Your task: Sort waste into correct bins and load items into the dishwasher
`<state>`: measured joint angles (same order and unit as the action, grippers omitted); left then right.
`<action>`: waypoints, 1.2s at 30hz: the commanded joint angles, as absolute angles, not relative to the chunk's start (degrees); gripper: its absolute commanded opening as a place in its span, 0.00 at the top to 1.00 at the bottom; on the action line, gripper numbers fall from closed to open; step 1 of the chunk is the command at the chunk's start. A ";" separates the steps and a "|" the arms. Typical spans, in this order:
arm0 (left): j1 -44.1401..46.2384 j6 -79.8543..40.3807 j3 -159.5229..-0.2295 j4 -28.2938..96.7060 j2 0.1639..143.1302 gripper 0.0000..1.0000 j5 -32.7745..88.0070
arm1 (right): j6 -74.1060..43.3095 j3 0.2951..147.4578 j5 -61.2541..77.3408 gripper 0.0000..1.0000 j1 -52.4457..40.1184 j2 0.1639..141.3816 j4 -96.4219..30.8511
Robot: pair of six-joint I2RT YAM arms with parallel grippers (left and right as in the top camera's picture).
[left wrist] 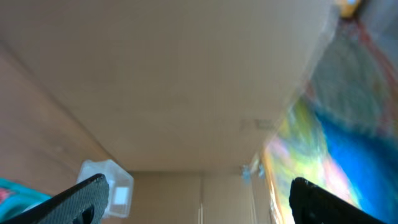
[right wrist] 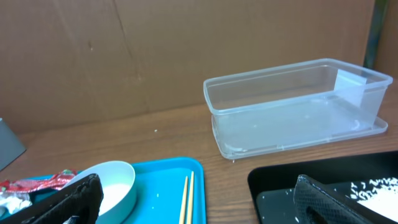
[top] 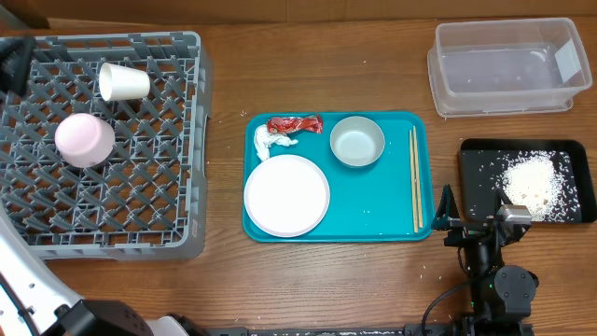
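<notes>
Your dish rack [top: 140,210] is the biggest thing here. It sits well off from the right gripper [right wrist: 198,186], past the far side of the teal tray [top: 373,201]. That tray lies just beside the right jaws and runs under the left one of the pair in the wrist view. The clear tub [right wrist: 292,118] stands ahead of those jaws, off towards the right-hand one, with bare table between. The black tray [right wrist: 273,183] lies below that same right-hand jaw.

The pink cup [top: 84,138] rests in the rack with its base up. The small white plate [top: 286,195] lies on the teal tray, away from the right jaws. The grey-green bowl [right wrist: 115,183] sits close behind the left-hand jaw. The white cup [top: 123,82] lies on its side in the rack.

The chopsticks [right wrist: 185,199] point away beside the right jaws. The red wrapper [top: 295,124] and the tissue wad [top: 273,142] touch each other on the tray, beyond the bowl. Loose white grains [top: 532,187] are heaped on the black tray.

Your right jaws are spread wide with nothing between them. The left gripper [left wrist: 199,183] is also spread and empty, and it faces a plain brown wall.
</notes>
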<state>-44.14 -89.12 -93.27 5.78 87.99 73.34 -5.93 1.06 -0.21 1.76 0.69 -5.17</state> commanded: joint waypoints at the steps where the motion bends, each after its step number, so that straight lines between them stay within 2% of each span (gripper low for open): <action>1: -45.01 -69.12 -93.38 26.65 87.24 0.06 52.58 | -5.54 0.45 0.05 0.00 1.56 0.16 -4.84; 4: -44.93 -58.81 -93.38 40.10 87.24 0.06 39.03 | -5.54 0.45 0.05 0.00 1.56 0.16 -4.84; 8: -42.94 -40.66 -93.38 45.30 87.24 0.07 29.12 | -5.54 0.45 0.05 0.00 1.56 0.16 -4.84; 13: -36.91 -22.68 -93.38 46.57 87.50 0.24 15.55 | -5.54 0.45 0.05 0.00 1.56 0.16 -4.86; 16: -31.16 -14.92 -93.38 44.93 88.75 0.48 10.41 | -5.54 0.45 0.05 0.00 1.56 0.16 -4.84; 18: -27.22 -10.02 -93.38 44.21 90.28 0.51 9.08 | -5.54 0.45 0.05 0.00 1.56 0.16 -4.86; 20: -23.77 -5.61 -93.36 43.53 92.31 0.46 7.33 | -5.54 0.45 0.05 0.00 1.56 0.16 -4.86; 22: -21.04 -2.13 -93.38 43.35 94.48 0.48 3.42 | -5.54 0.45 0.05 0.00 1.56 0.16 -4.84; 25: -18.59 0.97 -93.36 43.38 97.30 0.60 -1.87 | -5.54 0.45 0.05 0.00 1.56 0.16 -4.84; 30: -17.32 1.78 -93.38 40.75 100.55 0.70 -6.83 | -5.54 0.45 0.05 0.00 1.56 0.16 -4.86; 36: -17.50 1.78 -93.36 37.95 102.24 0.69 -6.04 | -5.54 0.45 0.05 0.00 1.56 0.16 -4.84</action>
